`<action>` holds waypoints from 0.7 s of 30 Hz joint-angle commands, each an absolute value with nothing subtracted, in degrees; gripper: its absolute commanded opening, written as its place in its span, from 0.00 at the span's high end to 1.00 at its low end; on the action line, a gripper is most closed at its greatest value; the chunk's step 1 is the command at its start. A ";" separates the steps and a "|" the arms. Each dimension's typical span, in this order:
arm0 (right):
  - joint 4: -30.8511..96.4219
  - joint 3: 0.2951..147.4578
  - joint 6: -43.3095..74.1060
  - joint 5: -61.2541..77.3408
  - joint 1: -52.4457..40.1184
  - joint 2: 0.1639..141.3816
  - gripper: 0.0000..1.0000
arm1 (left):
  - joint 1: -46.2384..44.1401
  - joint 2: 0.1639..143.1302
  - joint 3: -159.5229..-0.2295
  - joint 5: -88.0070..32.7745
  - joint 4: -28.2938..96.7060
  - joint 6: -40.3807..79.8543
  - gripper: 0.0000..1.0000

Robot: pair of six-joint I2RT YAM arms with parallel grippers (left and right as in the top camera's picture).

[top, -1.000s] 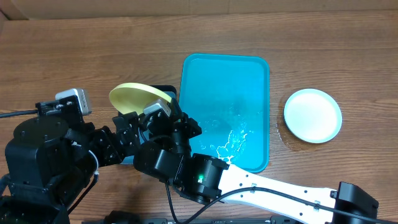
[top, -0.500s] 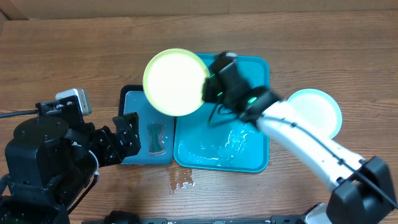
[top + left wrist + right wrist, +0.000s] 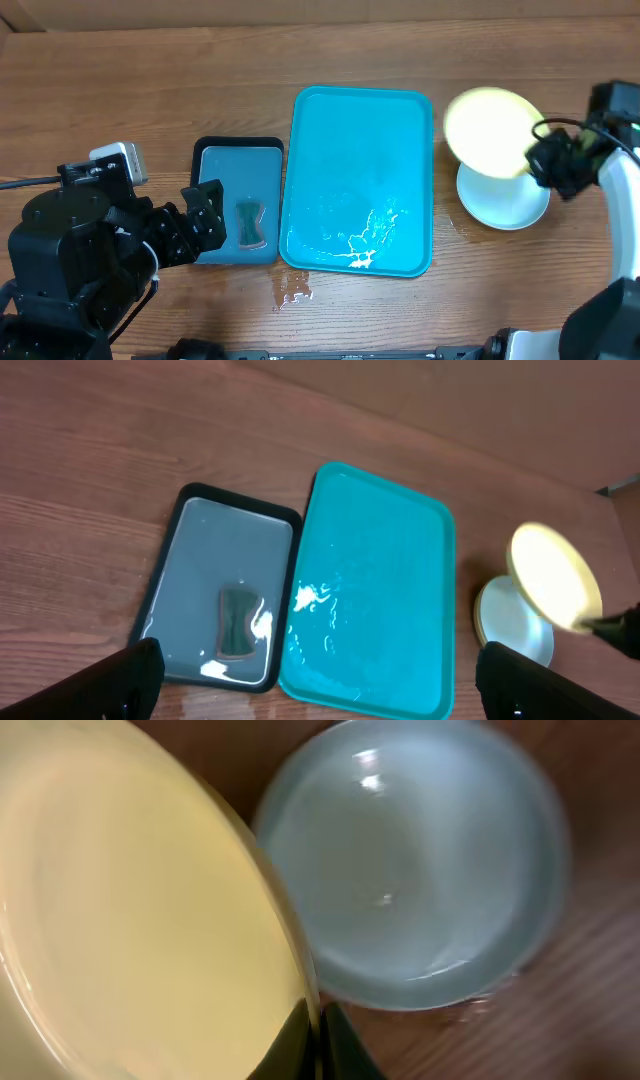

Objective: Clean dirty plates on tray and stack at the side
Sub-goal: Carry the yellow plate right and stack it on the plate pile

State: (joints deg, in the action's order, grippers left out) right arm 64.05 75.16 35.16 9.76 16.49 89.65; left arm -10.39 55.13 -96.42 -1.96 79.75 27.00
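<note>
Plates in view number two: one yellow-green plate (image 3: pixel 485 128), tilted and pinched at its rim by the closed right gripper (image 3: pixel 537 160), hangs partly over one light blue plate (image 3: pixel 505 203), which lies on the tabletop (image 3: pixel 150 90) just right of the tray (image 3: pixel 360 130). That one turquoise tray shows whitish wet streaks (image 3: pixel 365 235) near its front edge, and just beside its left side lies one smaller dark blue tray (image 3: pixel 235 170) with a single dark item (image 3: pixel 250 222) in it. The left gripper (image 3: pixel 210 218) hovers at that smaller tray's left edge, fingers spread wide and holding nothing.
</note>
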 commanded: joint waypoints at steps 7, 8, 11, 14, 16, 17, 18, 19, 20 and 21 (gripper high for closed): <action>59.11 60.23 33.61 4.25 23.64 92.60 0.90 | -10.15 55.07 -97.23 -2.39 79.57 26.79 0.00; 60.86 60.82 33.58 4.80 23.70 92.53 0.60 | -10.15 55.07 -97.23 -2.37 79.57 26.79 0.00; 65.06 64.31 30.48 8.60 22.92 90.67 0.53 | -10.15 55.07 -97.23 -2.37 79.57 26.79 0.00; 67.85 67.51 23.22 18.09 20.45 86.17 0.51 | -10.15 55.07 -97.23 -2.37 79.57 26.79 0.00; 69.21 68.86 17.30 25.74 18.00 82.50 0.47 | -10.15 55.07 -97.23 -2.37 79.57 26.79 0.00; 70.11 69.25 14.55 29.82 16.12 80.09 0.41 | -10.15 55.07 -97.23 -2.39 79.57 26.79 0.00; 70.65 69.30 12.88 32.77 14.48 78.24 0.37 | -10.15 55.07 -97.23 -2.37 79.57 26.79 0.00; 71.22 69.30 10.48 36.23 11.68 75.44 0.33 | -10.15 55.07 -97.23 -2.39 79.57 26.79 0.00; 71.40 69.30 9.47 37.45 9.91 73.97 0.27 | -10.15 55.07 -97.23 -2.39 79.57 26.79 0.00; 71.50 69.30 8.93 38.57 5.63 70.74 0.00 | -10.15 55.07 -97.23 -2.37 79.57 26.79 0.00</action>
